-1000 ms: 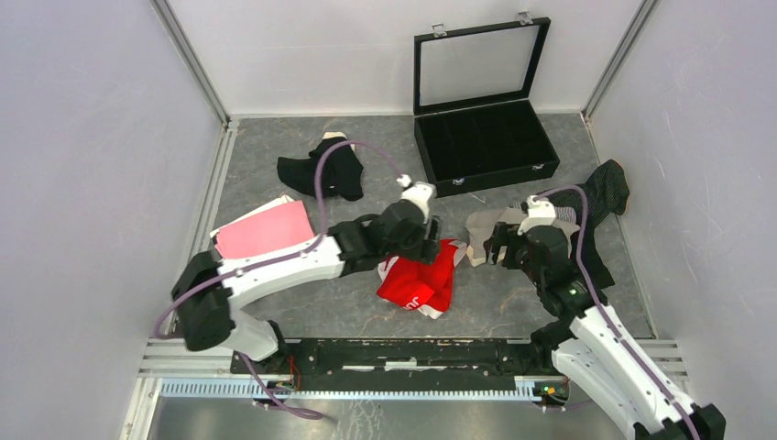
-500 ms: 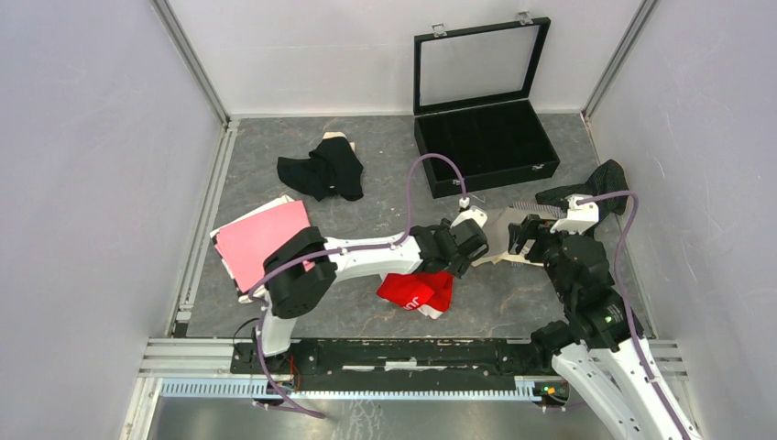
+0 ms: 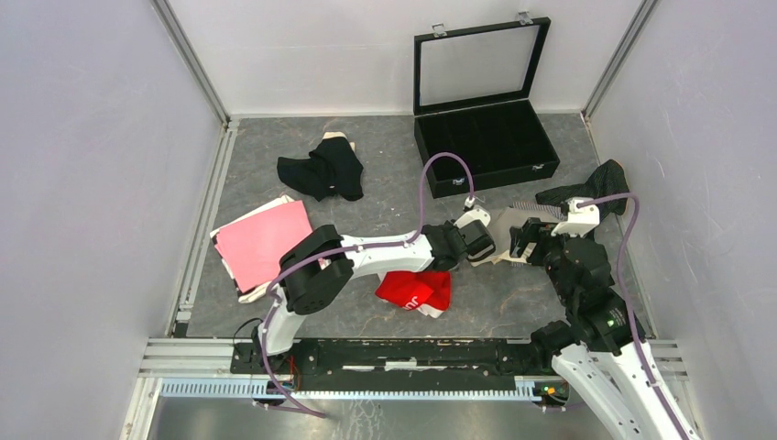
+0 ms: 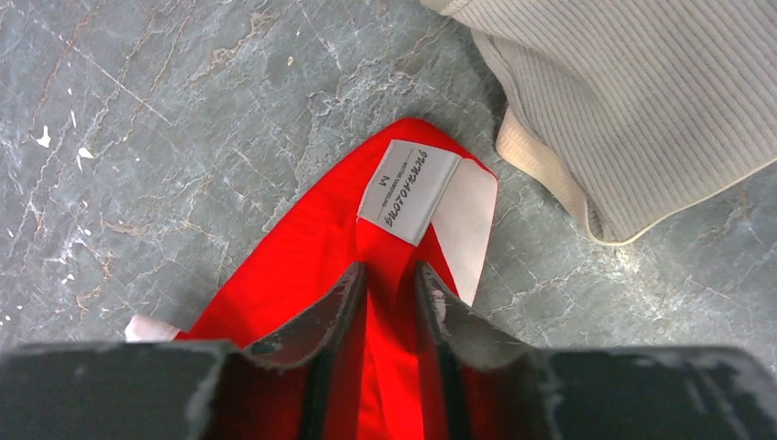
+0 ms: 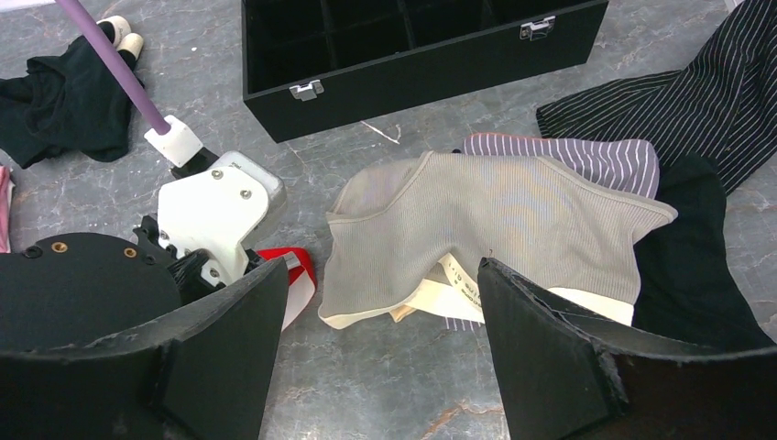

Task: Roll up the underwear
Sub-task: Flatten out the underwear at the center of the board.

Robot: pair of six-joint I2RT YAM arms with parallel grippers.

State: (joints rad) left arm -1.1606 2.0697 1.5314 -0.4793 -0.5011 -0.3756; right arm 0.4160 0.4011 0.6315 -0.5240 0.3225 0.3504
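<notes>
The red underwear [image 3: 417, 289] lies crumpled on the grey table between the arms. In the left wrist view its red cloth [image 4: 302, 266] with a grey label fills the centre. My left gripper [image 4: 391, 270] is closing on a raised fold of it at the right end [image 3: 475, 242]. The beige underwear [image 5: 486, 220] lies just right of that, partly over a lilac striped piece [image 5: 596, 156]. My right gripper [image 5: 385, 275] hangs open well above the table by the beige piece's near edge [image 3: 524, 240], holding nothing. Dark pinstriped underwear [image 3: 596, 183] lies far right, black underwear [image 3: 321, 170] back left, pink underwear [image 3: 266, 240] left.
A rigid black compartment case [image 3: 486, 137] stands open at the back, its glass lid up. More black cloth [image 5: 687, 275] lies beside the beige piece. White walls and metal rails enclose the table on three sides. The two grippers are close together.
My left arm has stretched right, from over the red underwear to its right end, and its jaws have narrowed onto the cloth. The right gripper shifted back and right, still open.
</notes>
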